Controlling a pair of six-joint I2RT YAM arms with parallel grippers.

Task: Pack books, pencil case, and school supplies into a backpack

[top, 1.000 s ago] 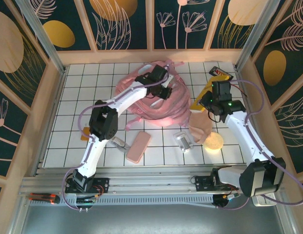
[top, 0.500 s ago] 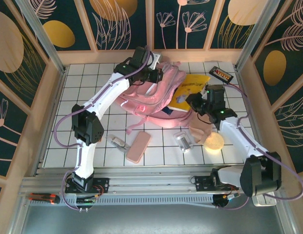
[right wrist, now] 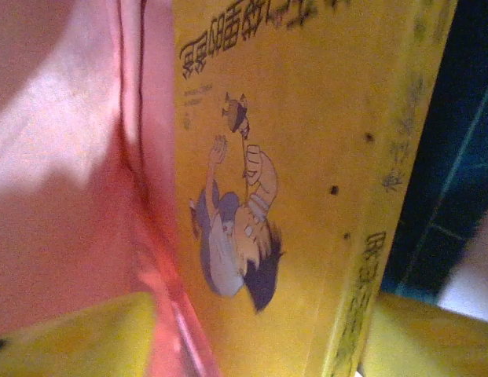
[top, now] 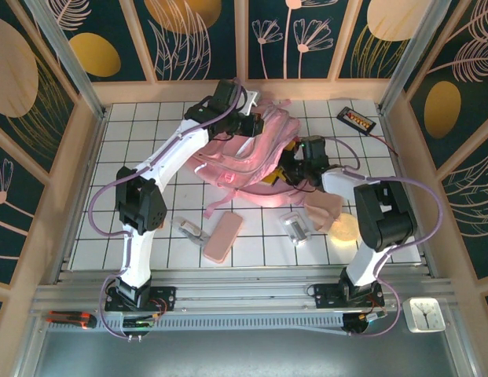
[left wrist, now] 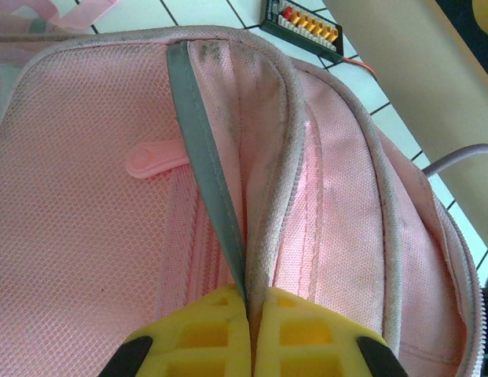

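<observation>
- Yellow book [right wrist: 306,157]: dark lettering ran along the cover and down the edge, upside down in the right wrist view and too blurry to read. The small cover picture was a cartoon figure with dark hair.
- Black slab [top: 356,119] at the far right of the table had an orange label with a row of little cells, no legible text.
- The book's long axis ran straight away from the right gripper [right wrist: 251,338], with glossy pink backpack material right along its cover.
- Backpack [top: 251,157] lay far-centre on the table, its mouth facing right toward the right arm.
- Pencil case [top: 222,237] sat on the near tiles, just in front of the backpack, its long axis leaning far-right.
- The right gripper's yellow fingers [right wrist: 78,338] were spread wide either side of the book's near end, not clamping it.
- Left gripper [left wrist: 249,326] was pinched tight on the backpack's zip edge, beside a grey strip [left wrist: 200,149].
</observation>
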